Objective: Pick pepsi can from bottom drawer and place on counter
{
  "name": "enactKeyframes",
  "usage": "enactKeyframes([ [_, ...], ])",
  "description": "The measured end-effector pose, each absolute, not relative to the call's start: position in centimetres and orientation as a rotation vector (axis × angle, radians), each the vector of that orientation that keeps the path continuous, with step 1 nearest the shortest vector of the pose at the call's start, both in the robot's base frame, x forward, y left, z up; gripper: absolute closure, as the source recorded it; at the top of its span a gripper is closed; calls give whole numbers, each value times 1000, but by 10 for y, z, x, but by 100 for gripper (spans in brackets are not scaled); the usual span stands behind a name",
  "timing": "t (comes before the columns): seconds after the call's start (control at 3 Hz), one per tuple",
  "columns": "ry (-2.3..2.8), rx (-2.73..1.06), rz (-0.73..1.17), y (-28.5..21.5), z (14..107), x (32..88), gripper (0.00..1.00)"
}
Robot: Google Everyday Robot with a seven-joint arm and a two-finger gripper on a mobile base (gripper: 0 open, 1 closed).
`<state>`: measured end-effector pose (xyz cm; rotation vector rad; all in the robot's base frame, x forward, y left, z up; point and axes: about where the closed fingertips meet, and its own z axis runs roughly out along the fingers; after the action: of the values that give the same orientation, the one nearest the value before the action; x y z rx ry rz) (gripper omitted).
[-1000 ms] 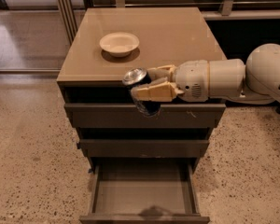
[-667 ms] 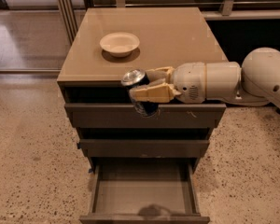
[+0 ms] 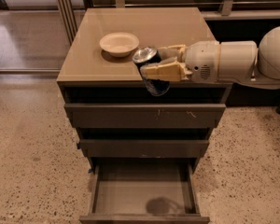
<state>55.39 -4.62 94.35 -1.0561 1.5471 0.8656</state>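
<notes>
Two fingers [image 3: 164,72] of the gripper [image 3: 152,61] are pinching the tilted pepsi can [image 3: 156,86] by the front edge of the counter [image 3: 177,27].

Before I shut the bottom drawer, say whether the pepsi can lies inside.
No, the hand holds the pepsi can at the front edge of the counter, above the bottom drawer.

The glossy white, rounded arm [image 3: 233,62] ends in a tan-fingered tool [image 3: 152,61] at the counter [image 3: 102,71] edge.
</notes>
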Motion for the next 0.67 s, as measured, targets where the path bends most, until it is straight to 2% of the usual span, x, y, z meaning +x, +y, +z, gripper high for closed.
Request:
enactKeyframes([
  [0.67, 1581, -928, 703, -90, 969, 581, 100],
])
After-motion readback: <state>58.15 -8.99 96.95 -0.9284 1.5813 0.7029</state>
